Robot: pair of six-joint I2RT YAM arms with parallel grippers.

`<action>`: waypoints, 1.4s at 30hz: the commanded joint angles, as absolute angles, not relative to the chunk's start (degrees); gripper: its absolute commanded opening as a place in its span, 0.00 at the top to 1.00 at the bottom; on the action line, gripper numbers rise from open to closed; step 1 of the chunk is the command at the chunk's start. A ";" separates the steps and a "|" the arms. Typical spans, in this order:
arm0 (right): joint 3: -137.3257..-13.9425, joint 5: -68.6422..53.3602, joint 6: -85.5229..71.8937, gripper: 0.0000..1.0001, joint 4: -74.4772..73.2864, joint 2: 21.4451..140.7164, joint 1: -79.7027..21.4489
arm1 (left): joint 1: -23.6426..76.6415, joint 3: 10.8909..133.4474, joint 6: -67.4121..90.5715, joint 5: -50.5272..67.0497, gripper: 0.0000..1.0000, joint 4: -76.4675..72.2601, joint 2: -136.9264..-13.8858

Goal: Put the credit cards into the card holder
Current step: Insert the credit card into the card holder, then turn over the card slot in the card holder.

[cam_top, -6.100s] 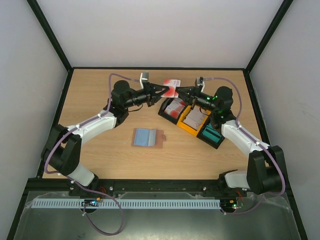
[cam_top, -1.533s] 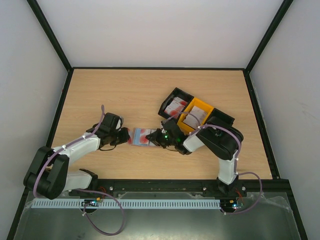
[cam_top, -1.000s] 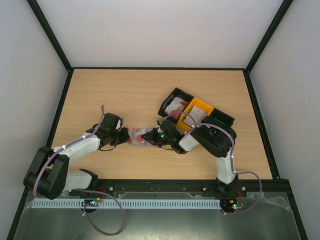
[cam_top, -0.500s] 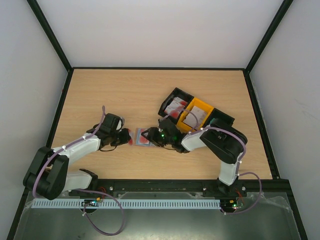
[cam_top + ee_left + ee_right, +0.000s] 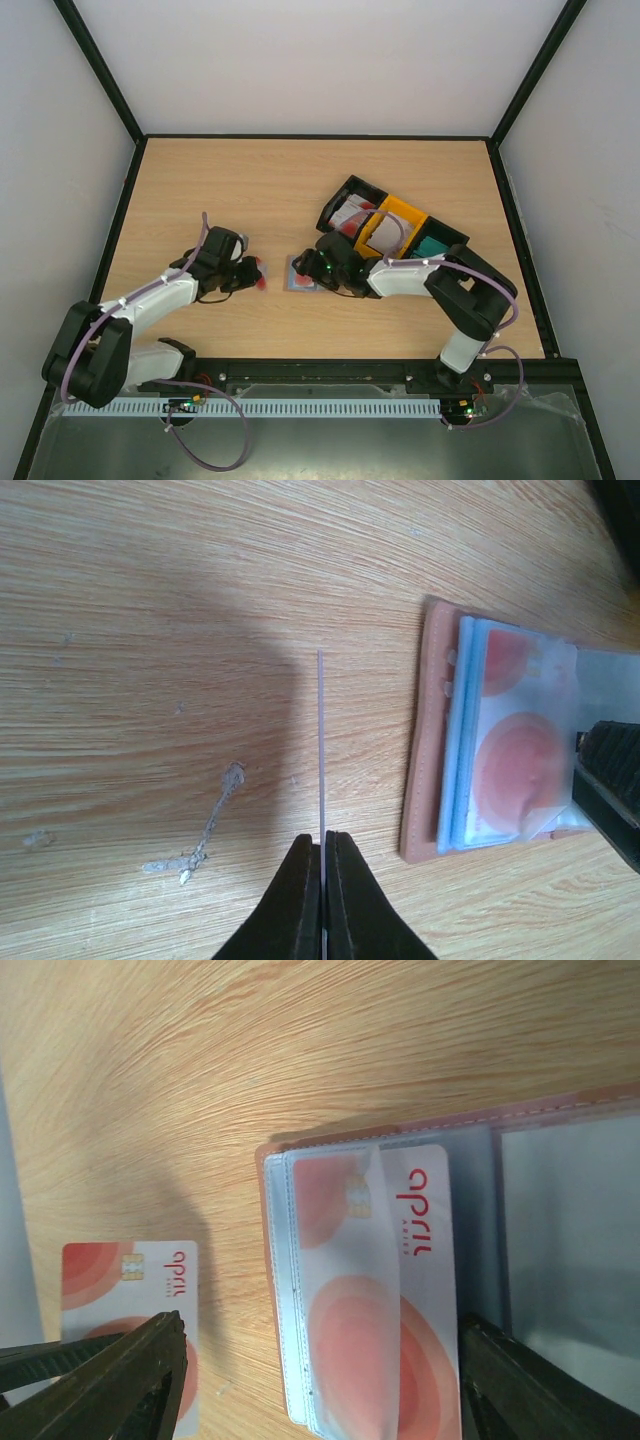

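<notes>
plainly open card holder [image 5: 418, 760] (reddish-brown)

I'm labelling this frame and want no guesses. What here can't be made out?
Left wrist: the face of the card in the left gripper; it shows edge-on.
Right wrist: the lower part of the card holder, cut off by the bottom edge.
Top external: the holder's slots, too small and partly under the right gripper.
Top external: cards in the trays, too small to count.
</notes>
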State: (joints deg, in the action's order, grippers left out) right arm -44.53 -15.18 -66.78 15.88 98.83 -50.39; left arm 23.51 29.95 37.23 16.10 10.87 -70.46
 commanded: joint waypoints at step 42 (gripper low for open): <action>-58.03 8.27 -52.12 0.80 -19.80 101.42 -56.28 | 31.71 29.68 44.30 22.36 0.97 -5.19 -75.15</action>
State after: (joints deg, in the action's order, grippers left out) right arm -58.52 5.34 -50.63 -17.72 101.75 -56.12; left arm 31.40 29.98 44.14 23.24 -4.08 -74.76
